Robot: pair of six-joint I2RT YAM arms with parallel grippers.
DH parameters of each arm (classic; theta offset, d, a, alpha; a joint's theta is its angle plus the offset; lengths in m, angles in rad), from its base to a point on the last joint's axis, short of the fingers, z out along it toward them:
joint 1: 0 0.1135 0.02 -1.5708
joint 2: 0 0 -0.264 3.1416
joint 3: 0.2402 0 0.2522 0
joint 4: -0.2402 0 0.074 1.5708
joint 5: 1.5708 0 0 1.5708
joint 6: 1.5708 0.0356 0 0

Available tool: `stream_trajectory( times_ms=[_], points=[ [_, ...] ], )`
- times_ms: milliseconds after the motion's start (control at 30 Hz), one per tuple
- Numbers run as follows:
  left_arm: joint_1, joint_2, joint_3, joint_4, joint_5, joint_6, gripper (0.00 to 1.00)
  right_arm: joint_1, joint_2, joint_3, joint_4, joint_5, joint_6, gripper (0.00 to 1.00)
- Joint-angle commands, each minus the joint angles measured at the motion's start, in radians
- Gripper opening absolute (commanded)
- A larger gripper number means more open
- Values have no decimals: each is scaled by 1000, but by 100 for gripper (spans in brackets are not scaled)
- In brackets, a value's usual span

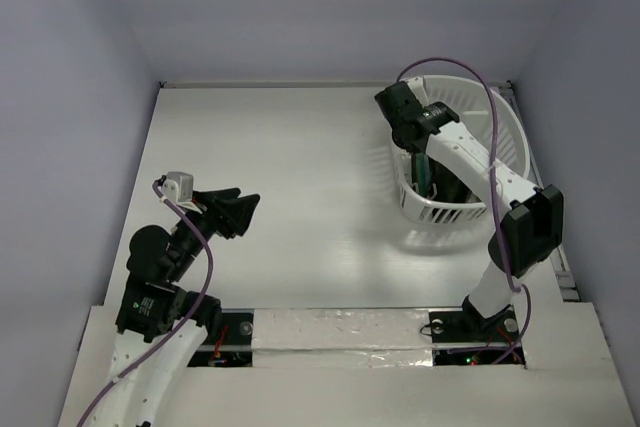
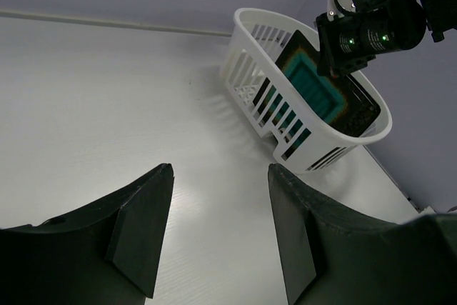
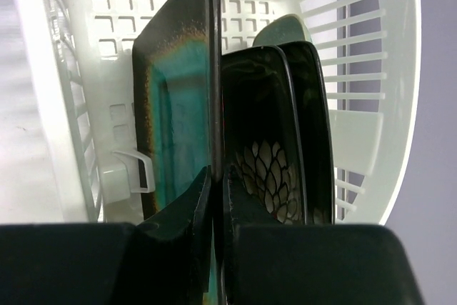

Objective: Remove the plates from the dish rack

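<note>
Grasp step: right gripper (image 3: 216, 185) clamped on dark teal-centred square plate (image 3: 175, 105) in white slotted plastic dish rack (image 3: 43, 69), likely needs straight lift clear of rim; left gripper (image 2: 221, 171) apart.

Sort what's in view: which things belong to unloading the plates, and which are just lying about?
Job: rack; teal plate, gripped by right gripper; flower plate; dark plate; mint plate; left gripper, open.
Just there: table; purple cable; tape strip.
</note>
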Motion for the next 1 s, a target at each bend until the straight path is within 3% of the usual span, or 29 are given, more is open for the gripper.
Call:
stream_trajectory(
  times_ms=[0,567,967],
  points=[
    [-4,-14,3,37,1,1,53,19,-25,52,-31,118,-12,0],
    [-4,-12,2,40,1,-1,53,28,-97,202,-36,231,-35,0],
    [-4,-4,-1,39,1,-2,53,28,-287,331,96,261,-26,0]
  ],
)
